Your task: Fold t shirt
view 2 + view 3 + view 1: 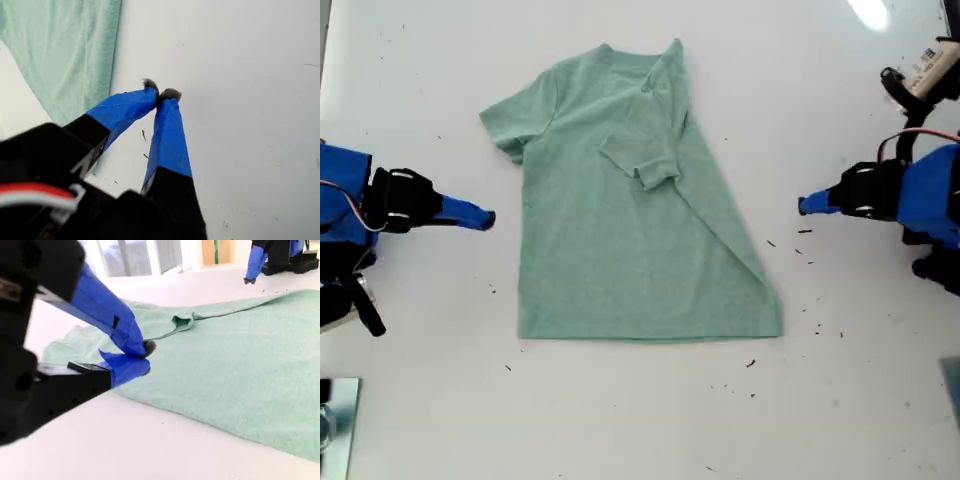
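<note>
Exterior view: the t shirt (620, 220) lies flat near the middle of the white counter (840, 400), collar away from the camera; the sleeve and side on the exterior view's right are already folded inward along a slanted crease, while the sleeve on that view's left lies spread. My second gripper (488, 218) rests at the exterior view's left, just beside the unfolded side but apart from it; my first gripper (804, 206) sits at that view's right, near the folded edge and apart from it. First wrist view: my first gripper (161, 94) has its jaws closed tip to tip on nothing, over bare counter, with a cloth edge beside it. Second wrist view: my second gripper (144, 359) shows jaws nearly closed and empty, beside the shirt's edge. The fabric appears light, soft and limp, so it would likely sag and drag; the spread sleeve and the hem corner below it seem the sensible pinch points.
</note>
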Controlling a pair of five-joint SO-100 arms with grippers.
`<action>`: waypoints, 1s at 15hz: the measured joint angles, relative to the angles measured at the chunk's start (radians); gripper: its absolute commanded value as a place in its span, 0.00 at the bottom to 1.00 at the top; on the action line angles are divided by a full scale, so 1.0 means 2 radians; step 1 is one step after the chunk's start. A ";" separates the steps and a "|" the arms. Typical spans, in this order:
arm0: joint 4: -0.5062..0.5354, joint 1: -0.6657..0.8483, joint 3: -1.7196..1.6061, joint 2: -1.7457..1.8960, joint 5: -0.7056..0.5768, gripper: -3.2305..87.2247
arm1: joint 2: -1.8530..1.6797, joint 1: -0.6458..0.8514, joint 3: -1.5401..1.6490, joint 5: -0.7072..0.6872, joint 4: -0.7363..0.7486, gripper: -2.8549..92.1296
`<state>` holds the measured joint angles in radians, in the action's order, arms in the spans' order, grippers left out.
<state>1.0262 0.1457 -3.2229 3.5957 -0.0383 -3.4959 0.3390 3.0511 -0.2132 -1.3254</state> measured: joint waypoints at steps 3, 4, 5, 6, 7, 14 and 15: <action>-0.005 -0.002 0.057 -0.051 0.037 0.03 | 0.000 0.000 0.000 0.000 0.000 0.06; 0.005 -0.008 0.105 -0.114 0.057 0.03 | 0.000 0.000 0.000 0.000 0.000 0.06; 0.022 -0.013 0.168 -0.188 0.066 0.03 | 0.000 0.000 0.000 0.000 0.000 0.06; 0.058 -0.011 0.242 -0.265 0.073 0.03 | 0.000 0.000 0.000 0.002 0.000 0.06; 0.113 0.004 0.327 -0.338 0.078 0.03 | 0.000 0.000 0.000 0.002 0.000 0.06; 0.278 0.203 0.645 -0.621 -0.076 0.39 | 0.000 -0.005 0.000 0.003 0.000 0.06; 0.278 0.221 0.650 -0.637 -0.094 0.41 | 0.000 -0.005 0.000 0.003 0.000 0.06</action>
<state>1.5831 0.5875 -1.9236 2.3224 -0.2255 -3.4959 0.3298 3.0511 -0.2071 -1.3254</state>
